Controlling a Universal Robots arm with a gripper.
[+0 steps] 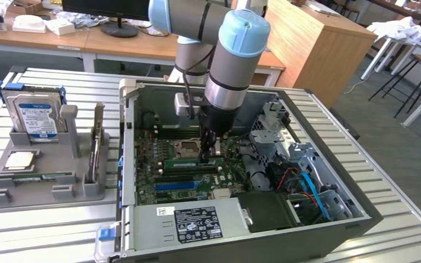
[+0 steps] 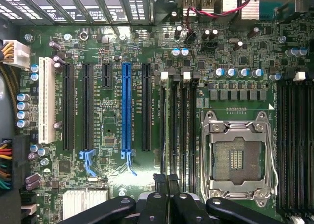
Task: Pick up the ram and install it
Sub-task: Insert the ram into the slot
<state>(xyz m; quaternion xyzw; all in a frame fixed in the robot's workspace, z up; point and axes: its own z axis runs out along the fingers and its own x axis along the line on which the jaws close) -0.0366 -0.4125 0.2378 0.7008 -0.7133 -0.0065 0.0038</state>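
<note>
On the table (image 1: 42, 230): tray (image 1: 20, 192) at the exterior view's left, case (image 1: 328, 219) just beside it on the right. Holds, in the tray, the drive (image 1: 35, 118) upright at the back, the chip (image 1: 20, 160) flat before it, and a card (image 1: 96, 145) on edge at the side nearer the case. In the case: board (image 1: 170, 181) on the floor, power supply (image 1: 188, 222) before it. On the board: socket (image 1: 190, 147), with the ram (image 1: 185, 162) lengthwise just before it (gripper (image 1: 209, 159) down inside the case, at the ram's right end).
</note>
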